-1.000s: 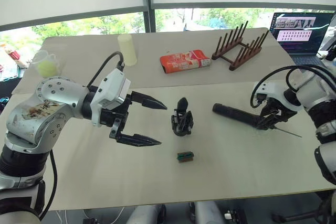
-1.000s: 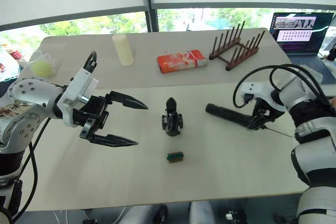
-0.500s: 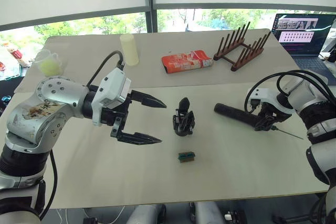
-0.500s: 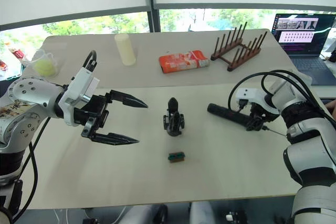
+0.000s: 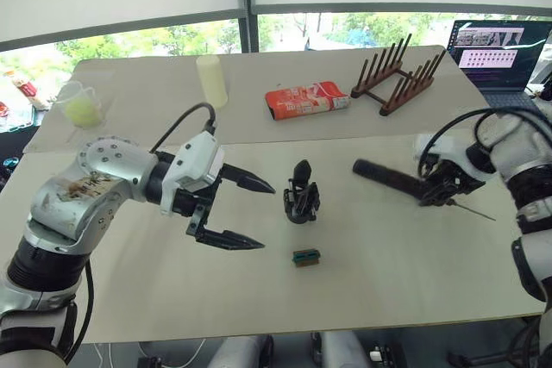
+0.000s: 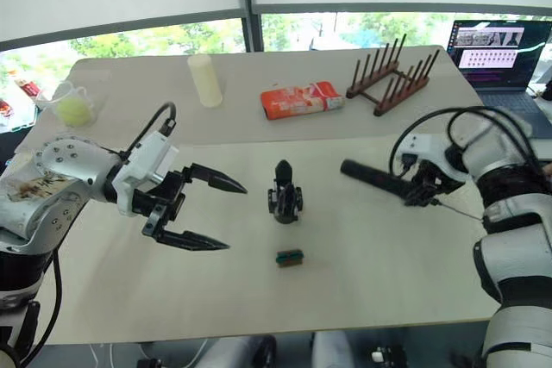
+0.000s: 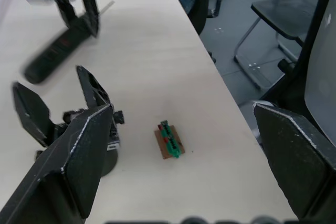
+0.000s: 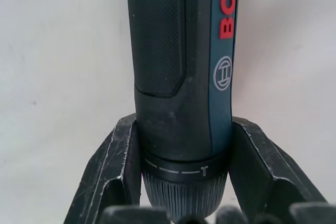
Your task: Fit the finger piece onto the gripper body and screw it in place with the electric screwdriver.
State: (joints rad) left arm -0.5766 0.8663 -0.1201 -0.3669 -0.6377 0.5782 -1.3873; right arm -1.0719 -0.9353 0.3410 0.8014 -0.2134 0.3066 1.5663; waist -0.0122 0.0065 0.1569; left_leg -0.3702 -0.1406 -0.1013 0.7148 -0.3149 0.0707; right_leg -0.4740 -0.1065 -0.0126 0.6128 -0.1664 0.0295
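The black gripper body (image 5: 300,193) stands upright at mid-table. In the left wrist view two pointed black prongs rise from the gripper body (image 7: 79,129); I cannot tell whether one is the finger piece. My left gripper (image 5: 263,215) hovers open just left of it, its fingers pointing toward it with nothing between them. The electric screwdriver (image 5: 388,178) lies slantwise on the right, thin bit pointing right. My right gripper (image 5: 440,191) is shut on the electric screwdriver (image 8: 181,77) at its collar near the bit end, one finger on each side.
A small green-and-brown block (image 5: 305,257) lies in front of the gripper body. At the back stand an orange packet (image 5: 306,101), a wooden rack (image 5: 398,79), a pale cylinder (image 5: 210,79), a cup (image 5: 78,105) and a laptop (image 5: 500,49). Chairs (image 7: 283,19) stand beyond the table edge.
My left gripper has dropped lower and nearer the table, still open. The right gripper has shifted the screwdriver slightly away, its rear end now a bit farther back.
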